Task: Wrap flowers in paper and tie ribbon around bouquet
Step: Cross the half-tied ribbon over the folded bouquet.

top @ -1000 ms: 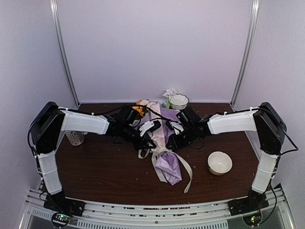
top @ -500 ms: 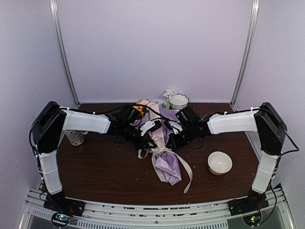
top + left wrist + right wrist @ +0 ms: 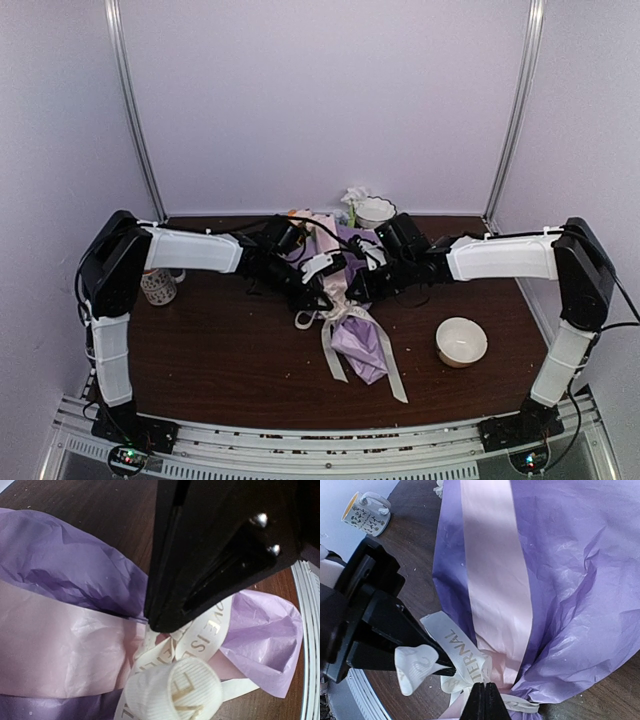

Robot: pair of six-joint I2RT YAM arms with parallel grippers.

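Note:
The bouquet (image 3: 352,335) lies mid-table, a cone of purple paper (image 3: 560,580) with a pink fold stripe (image 3: 495,575). An orange bloom of the flowers (image 3: 294,214) pokes out at its far, wide end. The cream ribbon (image 3: 340,313) is knotted round the narrow neck, and its tails (image 3: 392,365) trail toward the front edge. My left gripper (image 3: 161,625) is shut on a curled loop of ribbon (image 3: 172,690), left of the knot. My right gripper (image 3: 485,686) is shut at the knot on a ribbon strand (image 3: 462,652). Both grippers meet over the neck, left gripper (image 3: 322,300) and right gripper (image 3: 352,297).
A patterned mug (image 3: 158,287) stands at the table's left, also in the right wrist view as the mug (image 3: 367,514). A white bowl (image 3: 461,342) sits at the right front. Another bowl (image 3: 375,212) stands at the back wall. A metal rail (image 3: 320,450) runs along the front edge.
My right gripper has shut on the ribbon. It has risen a little, the ribbon has drawn tighter round the neck, and its tails have shifted.

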